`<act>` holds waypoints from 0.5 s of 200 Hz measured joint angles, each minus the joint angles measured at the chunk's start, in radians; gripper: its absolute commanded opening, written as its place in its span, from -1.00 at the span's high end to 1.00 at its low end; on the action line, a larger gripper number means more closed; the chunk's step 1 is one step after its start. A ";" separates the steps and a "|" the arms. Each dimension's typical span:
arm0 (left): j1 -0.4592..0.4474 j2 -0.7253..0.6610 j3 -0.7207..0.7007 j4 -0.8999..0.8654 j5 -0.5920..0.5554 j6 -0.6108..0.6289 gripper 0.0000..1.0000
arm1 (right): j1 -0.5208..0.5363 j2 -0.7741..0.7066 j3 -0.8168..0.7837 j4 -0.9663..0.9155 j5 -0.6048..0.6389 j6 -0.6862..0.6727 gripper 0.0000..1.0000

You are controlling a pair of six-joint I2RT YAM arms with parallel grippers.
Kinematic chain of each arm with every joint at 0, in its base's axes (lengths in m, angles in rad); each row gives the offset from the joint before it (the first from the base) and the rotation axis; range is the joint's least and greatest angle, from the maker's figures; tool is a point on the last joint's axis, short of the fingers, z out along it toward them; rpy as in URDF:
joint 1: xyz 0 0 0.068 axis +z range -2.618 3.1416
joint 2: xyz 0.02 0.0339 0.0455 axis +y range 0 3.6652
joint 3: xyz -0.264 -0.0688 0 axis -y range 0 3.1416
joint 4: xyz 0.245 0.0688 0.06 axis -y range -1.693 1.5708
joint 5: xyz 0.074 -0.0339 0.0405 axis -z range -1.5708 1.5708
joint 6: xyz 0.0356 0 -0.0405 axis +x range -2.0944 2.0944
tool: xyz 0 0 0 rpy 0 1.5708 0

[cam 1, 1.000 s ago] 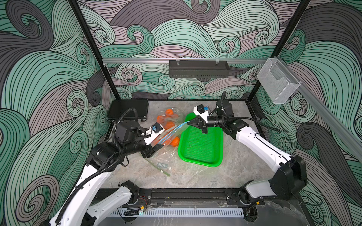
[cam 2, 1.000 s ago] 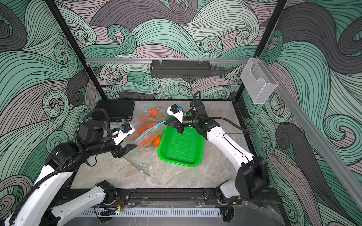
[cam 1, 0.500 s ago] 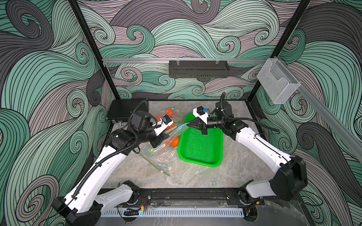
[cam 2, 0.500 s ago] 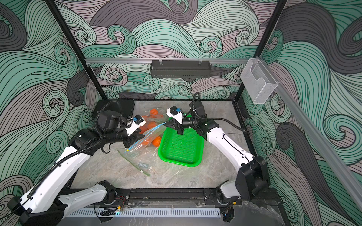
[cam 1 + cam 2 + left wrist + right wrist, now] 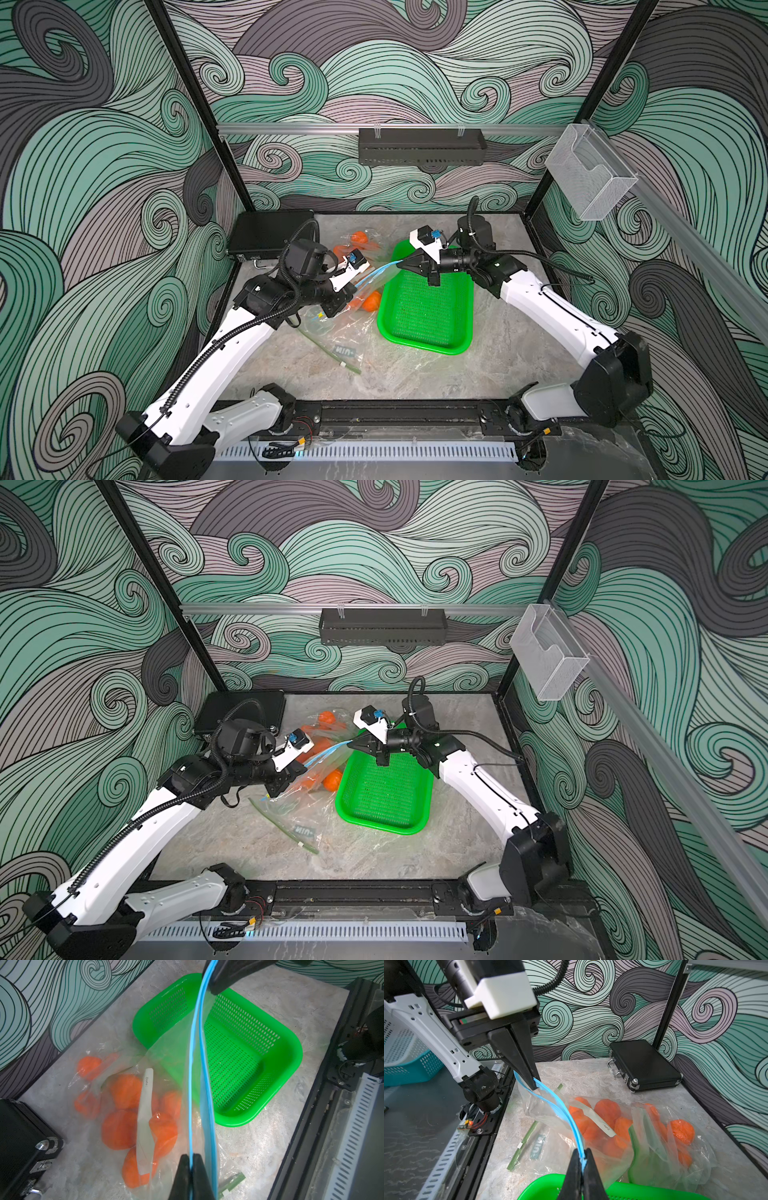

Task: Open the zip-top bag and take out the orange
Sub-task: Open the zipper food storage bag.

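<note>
Step in hand: opening the seal. Left pincer (image 5: 191, 1156) closed on one blue lip of the zip-top bag (image 5: 145, 1109); right pincer (image 5: 582, 1151) pinched shut on the strip's far end. Bag stretched between them; oranges (image 5: 118, 1132) inside, beneath. Next, likely: draw lips apart.

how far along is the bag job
Done: the left gripper and right gripper are each shut on the blue zip of the bag. In hand: its two tracks gape between them. To do: the oranges sit inside it; the tray is empty.
</note>
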 measured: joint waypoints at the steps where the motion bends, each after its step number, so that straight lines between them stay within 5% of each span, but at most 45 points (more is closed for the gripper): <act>1: 0.000 0.000 0.000 0.000 0.000 -0.001 1.00 | 0.000 0.000 0.000 0.002 0.003 -0.001 0.46; 71: 0.000 -0.073 -0.056 0.116 -0.039 -0.077 1.00 | -0.020 -0.171 -0.075 0.101 0.220 0.392 -0.97; 83: 0.000 -0.080 -0.056 0.129 -0.043 -0.099 1.00 | -0.029 -0.234 -0.126 0.157 0.259 0.466 -0.98; 100: 0.000 -0.082 -0.055 0.136 -0.043 -0.143 1.00 | -0.035 -0.330 -0.211 0.243 0.303 0.588 -0.72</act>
